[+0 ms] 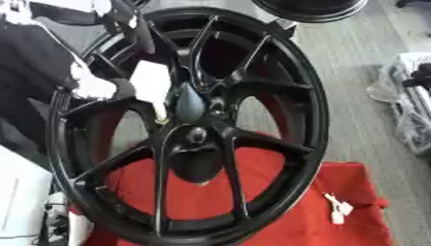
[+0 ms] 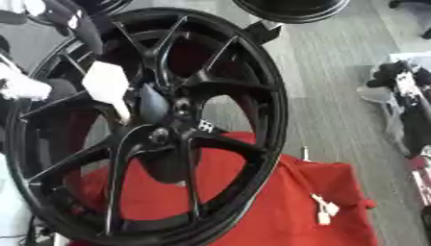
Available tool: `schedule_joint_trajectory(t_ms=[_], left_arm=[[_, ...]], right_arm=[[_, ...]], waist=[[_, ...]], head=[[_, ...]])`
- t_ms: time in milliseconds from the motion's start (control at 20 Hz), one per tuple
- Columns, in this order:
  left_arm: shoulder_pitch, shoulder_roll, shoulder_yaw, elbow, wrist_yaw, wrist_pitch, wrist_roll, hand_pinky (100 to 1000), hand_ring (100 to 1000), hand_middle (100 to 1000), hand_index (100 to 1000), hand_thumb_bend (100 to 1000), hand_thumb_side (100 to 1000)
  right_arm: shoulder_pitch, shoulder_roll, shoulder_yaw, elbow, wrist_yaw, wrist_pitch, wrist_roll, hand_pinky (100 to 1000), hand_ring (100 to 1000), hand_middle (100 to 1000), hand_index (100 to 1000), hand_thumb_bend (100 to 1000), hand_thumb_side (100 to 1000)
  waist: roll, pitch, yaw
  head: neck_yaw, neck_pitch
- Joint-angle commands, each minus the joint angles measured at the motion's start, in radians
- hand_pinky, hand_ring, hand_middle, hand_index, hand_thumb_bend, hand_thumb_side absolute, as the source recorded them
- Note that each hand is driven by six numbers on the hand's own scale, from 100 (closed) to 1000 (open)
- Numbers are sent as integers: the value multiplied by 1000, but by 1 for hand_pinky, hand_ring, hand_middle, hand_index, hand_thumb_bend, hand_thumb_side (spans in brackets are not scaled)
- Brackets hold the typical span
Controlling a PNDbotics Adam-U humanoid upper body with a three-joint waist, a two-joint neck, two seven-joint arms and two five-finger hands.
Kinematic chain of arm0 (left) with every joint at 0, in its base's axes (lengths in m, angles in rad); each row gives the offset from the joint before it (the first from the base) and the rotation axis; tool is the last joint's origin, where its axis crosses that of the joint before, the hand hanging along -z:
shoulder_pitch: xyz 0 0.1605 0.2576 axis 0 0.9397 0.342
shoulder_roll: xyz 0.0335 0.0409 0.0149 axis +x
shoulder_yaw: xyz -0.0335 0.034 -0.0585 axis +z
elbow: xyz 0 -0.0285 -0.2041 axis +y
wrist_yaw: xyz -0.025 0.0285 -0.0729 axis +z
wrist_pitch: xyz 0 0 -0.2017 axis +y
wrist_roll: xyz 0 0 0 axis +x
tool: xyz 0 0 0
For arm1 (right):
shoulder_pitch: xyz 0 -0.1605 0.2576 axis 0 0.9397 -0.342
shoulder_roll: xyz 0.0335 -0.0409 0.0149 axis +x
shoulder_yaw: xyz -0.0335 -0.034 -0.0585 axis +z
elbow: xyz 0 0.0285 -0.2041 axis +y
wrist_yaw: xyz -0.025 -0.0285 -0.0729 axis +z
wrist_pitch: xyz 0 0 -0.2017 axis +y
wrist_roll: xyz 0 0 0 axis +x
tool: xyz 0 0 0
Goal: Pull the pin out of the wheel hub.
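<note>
Left eye view shows the black wheel standing on edge on a red cloth, with the robot's left hand reaching in from ten o'clock to the hub; its dark fingertip lies left of the centre, but I cannot tell whether the fingers are curled round anything. A white pin shows plainly, sticking out of the hub near that fingertip, and the right hand is out of sight. Pulling off-axis could tip or roll the unsupported wheel, or the fingers could slip off.
</note>
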Motion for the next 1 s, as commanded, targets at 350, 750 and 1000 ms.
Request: schedule_joint_trajectory(t_ms=[350, 750, 1000], left_arm=[[-40, -24, -9, 26, -39, 23, -1, 852, 855, 817, 852, 344, 487], [-49, -53, -35, 58, -72, 6, -1, 856, 857, 820, 854, 387, 473], [-50, -63, -41, 78, -115, -15, -1, 859, 858, 821, 850, 423, 438]], right_arm=[[-5, -29, -1, -9, 7, 6, 4, 946, 631, 586, 656, 100, 611], [-7, -29, 0, -8, 6, 7, 5, 946, 632, 587, 656, 100, 610], [-8, -29, 2, -7, 7, 8, 7, 946, 632, 587, 656, 100, 610]], waist=[[-3, -28, -4], [-3, -29, -7], [-2, -30, -8]], head=[[-4, 6], [-2, 5], [2, 5]])
